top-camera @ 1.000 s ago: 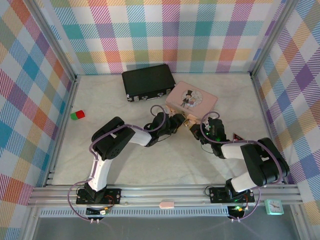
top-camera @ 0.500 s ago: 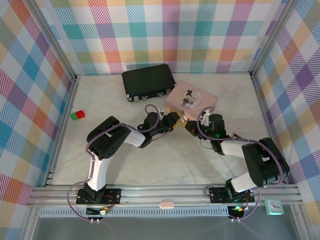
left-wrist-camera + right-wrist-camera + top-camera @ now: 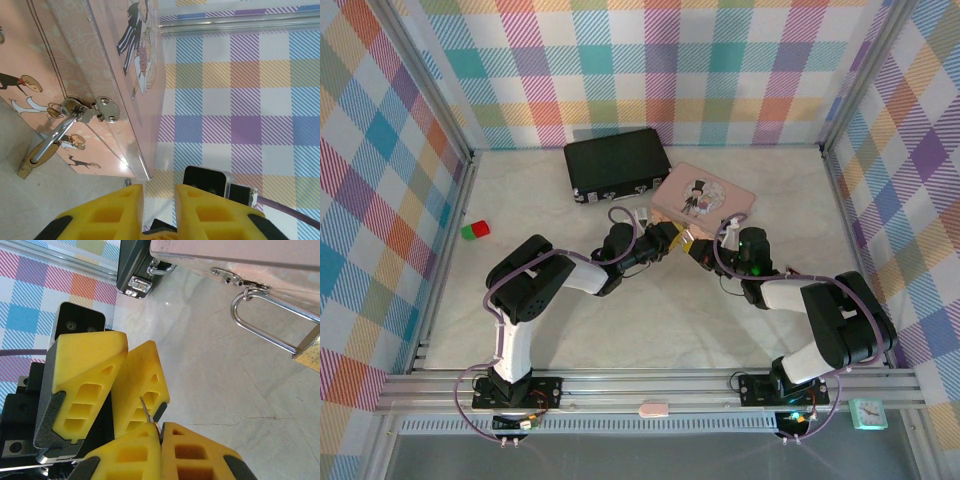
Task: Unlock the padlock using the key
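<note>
Far off to my left, the red and green blocks (image 3: 474, 230) sit by the wall, well apart from everything else. At the back of the worktop (image 3: 650, 320), a black case (image 3: 618, 163) lies just beside the pink box (image 3: 705, 195). My left hand (image 3: 159, 190) hovers near the box's front edge, fingers a narrow slit apart with nothing between them. The padlock (image 3: 35, 159) hangs by its shackle from the box's clasp, brass body tilted down toward the worktop. My left hand's yellow fingers crowd close beside my right hand (image 3: 161, 432), which is pinched tight on the key (image 3: 145, 410), its thin tip poking out.
</note>
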`<control>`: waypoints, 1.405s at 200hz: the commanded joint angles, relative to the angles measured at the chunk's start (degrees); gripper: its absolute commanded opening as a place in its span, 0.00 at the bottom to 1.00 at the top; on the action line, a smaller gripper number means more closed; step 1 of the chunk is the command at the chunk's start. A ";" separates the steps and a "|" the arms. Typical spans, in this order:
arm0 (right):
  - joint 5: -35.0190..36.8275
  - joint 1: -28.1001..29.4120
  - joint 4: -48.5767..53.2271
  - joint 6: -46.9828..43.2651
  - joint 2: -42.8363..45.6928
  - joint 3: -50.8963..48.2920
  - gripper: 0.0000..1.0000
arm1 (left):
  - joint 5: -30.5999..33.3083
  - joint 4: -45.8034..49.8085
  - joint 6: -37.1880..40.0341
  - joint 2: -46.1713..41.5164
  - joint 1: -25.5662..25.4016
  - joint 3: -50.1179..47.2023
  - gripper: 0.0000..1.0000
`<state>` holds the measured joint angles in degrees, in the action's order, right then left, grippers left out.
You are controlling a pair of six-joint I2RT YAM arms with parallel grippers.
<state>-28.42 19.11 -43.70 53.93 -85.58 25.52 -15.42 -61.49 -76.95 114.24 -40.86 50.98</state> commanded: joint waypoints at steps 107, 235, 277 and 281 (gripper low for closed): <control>0.24 -0.23 -4.28 2.56 2.03 -0.04 0.00 | -1.11 0.12 0.95 -0.63 -1.79 1.85 0.03; -0.16 -0.66 0.28 1.37 7.52 -1.01 0.00 | 1.66 11.22 8.31 -3.65 -0.60 1.82 0.40; 0.15 -0.66 1.44 1.05 9.17 -1.17 0.00 | 4.96 19.66 12.41 -5.76 -0.87 1.95 0.42; 0.15 -0.66 1.65 0.98 9.27 -1.17 0.00 | 4.96 19.90 12.52 -5.87 -0.89 2.02 0.42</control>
<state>-27.59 18.70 -39.75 56.07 -78.50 24.21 -13.28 -48.71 -68.18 111.04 -41.85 52.45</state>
